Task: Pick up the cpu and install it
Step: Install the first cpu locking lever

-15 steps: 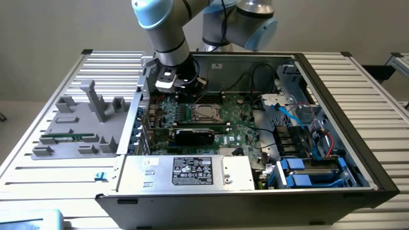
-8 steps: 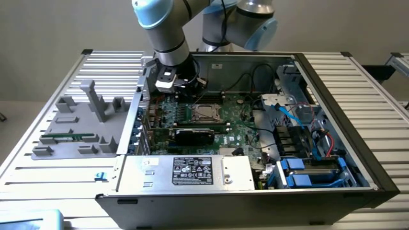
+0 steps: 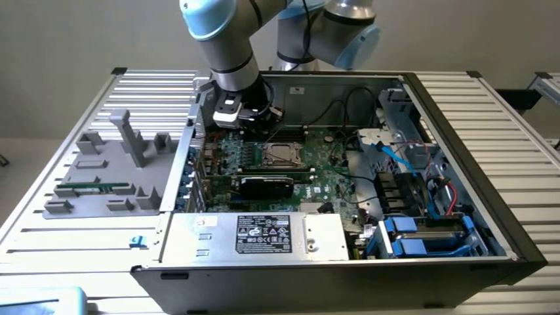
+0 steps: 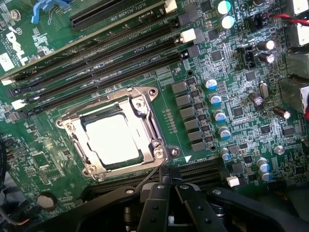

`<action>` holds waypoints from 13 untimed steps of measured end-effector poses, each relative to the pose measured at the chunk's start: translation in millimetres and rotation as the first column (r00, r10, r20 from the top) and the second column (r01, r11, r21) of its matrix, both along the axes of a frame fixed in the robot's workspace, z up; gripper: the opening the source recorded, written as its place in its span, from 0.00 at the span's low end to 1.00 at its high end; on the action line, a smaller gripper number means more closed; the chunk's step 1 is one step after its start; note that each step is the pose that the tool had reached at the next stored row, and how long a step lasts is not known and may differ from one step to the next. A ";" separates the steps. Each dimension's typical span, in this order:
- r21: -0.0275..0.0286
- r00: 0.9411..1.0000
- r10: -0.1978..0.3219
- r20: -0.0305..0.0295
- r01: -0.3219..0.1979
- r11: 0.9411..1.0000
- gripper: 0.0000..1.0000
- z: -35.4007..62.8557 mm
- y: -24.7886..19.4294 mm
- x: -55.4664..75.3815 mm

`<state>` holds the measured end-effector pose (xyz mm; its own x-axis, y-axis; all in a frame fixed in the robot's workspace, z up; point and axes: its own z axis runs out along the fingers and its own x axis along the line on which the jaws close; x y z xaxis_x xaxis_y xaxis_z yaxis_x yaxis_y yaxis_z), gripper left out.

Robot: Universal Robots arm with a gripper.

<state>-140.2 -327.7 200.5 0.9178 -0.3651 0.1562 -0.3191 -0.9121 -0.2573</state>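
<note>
Cpu (image 4: 115,139) lies flat in the motherboard socket (image 4: 72,126), pale metal top facing up, framed by the silver retention bracket on all sides. The socket lever wire (image 4: 153,175) runs off one corner of the bracket toward the claw. In the exterior view the cpu (image 3: 282,153) sits near the middle of the green motherboard (image 3: 337,172), inside the open computer case (image 3: 455,131).

Claw (image 4: 172,186) is drawn together, its two black fingers meeting at the tips with nothing between them. The tips stand just beside the socket, at the bracket corner where the lever wire ends; whether they touch the wire cannot be told. In the exterior view the claw (image 3: 256,125) hangs low inside the case, just above the board, to the exterior view's left of the socket.

Black graphics card (image 3: 267,184) is seated just in front of the socket. Empty memory slots (image 4: 96,63) run alongside it. A grey parts holder (image 3: 109,170) rests on the desk (image 3: 490,118), at the exterior view's left of the case.
</note>
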 end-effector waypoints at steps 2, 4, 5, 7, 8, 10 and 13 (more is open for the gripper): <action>0.004 1.000 0.000 0.003 0.000 1.000 0.11 0.0 -0.4 -0.4; 0.012 1.000 0.000 0.011 0.000 1.000 0.11 -0.1 -0.5 -1.1; 0.015 1.000 0.000 0.015 0.000 1.000 0.11 -0.1 -0.5 -1.2; 0.019 1.000 0.000 0.023 -0.001 1.000 0.11 -0.1 -0.8 -1.3; 0.019 1.000 0.000 0.028 0.000 1.000 0.11 -0.1 -0.9 -1.4; 0.020 0.999 0.000 0.039 -0.001 1.000 0.11 -0.1 -1.3 -1.8; 0.020 0.999 0.000 0.044 -0.001 1.000 0.11 -0.9 -1.3 -3.4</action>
<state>-143.6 -329.0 199.6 0.9104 -0.3682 0.1887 -0.3069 -0.9068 -0.2889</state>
